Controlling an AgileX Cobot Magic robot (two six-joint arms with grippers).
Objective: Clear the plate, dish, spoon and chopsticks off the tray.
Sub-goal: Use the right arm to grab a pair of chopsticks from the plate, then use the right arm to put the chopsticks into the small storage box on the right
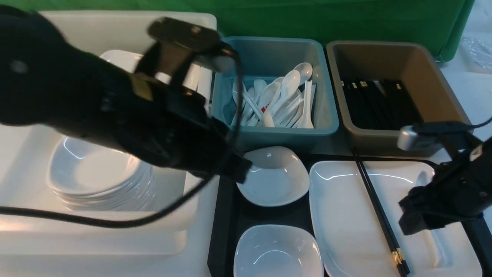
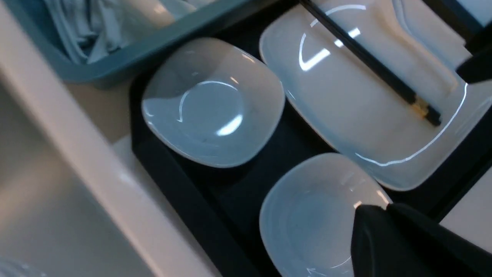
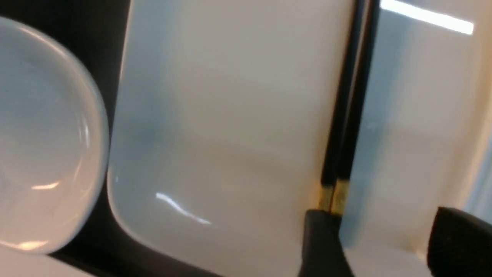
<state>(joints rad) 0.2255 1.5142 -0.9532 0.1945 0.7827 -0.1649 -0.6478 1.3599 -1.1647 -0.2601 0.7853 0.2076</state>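
Chopsticks (image 3: 348, 96) | on plate (image 3: 230, 115) | thick ends beside right tool (image 3: 384, 223) — jaws apart

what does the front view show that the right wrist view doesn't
Only the front view: the blue bin of spare spoons, the brown bin of spare chopsticks, the white tub of stacked dishes, the left arm and the far dish.
Only the right wrist view: the right gripper open, one finger at the gold bands of the tray's chopsticks.
Both: the plate, those chopsticks lying across it, the near dish and the tray.
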